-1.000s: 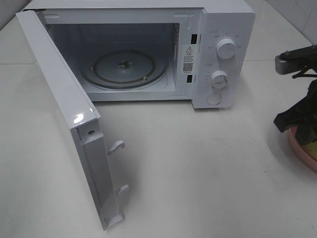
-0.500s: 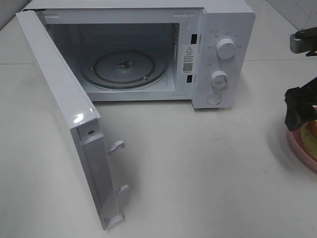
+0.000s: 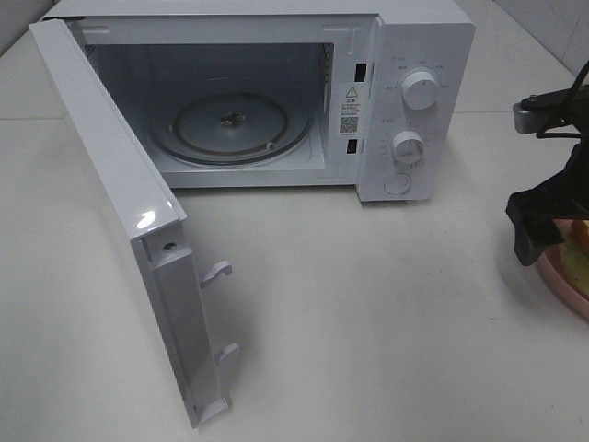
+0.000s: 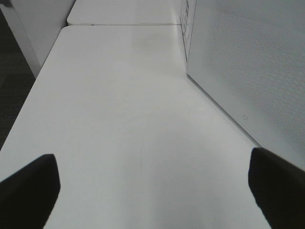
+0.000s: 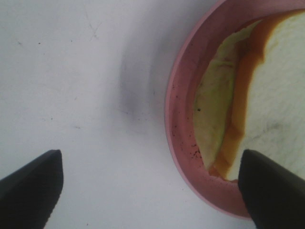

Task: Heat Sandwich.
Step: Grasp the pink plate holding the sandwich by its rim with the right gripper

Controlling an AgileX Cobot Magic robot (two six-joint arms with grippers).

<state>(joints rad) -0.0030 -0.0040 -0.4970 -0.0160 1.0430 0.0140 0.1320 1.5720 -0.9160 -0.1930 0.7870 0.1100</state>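
Observation:
The sandwich (image 5: 267, 95) lies on a round pink plate (image 5: 178, 119), white bread with a tan crust and a pale green leaf at its edge. My right gripper (image 5: 150, 191) hangs open just above the plate's near rim, one finger over the table, the other over the plate. In the exterior high view the right gripper (image 3: 534, 241) is at the far right, with the sandwich (image 3: 580, 238) and plate (image 3: 558, 276) partly cut off by the frame. The left gripper (image 4: 152, 191) is open over bare table.
A white microwave (image 3: 419, 101) stands at the back, its glass turntable (image 3: 230, 124) bare. Its door (image 3: 120, 203) swings out toward the front left. In the left wrist view the door's outer face (image 4: 248, 62) is close beside the left gripper.
The right arm shifted right and up half a second ago, then came back left and down to the plate's edge. The sandwich now shows beside it. The microwave has not moved.

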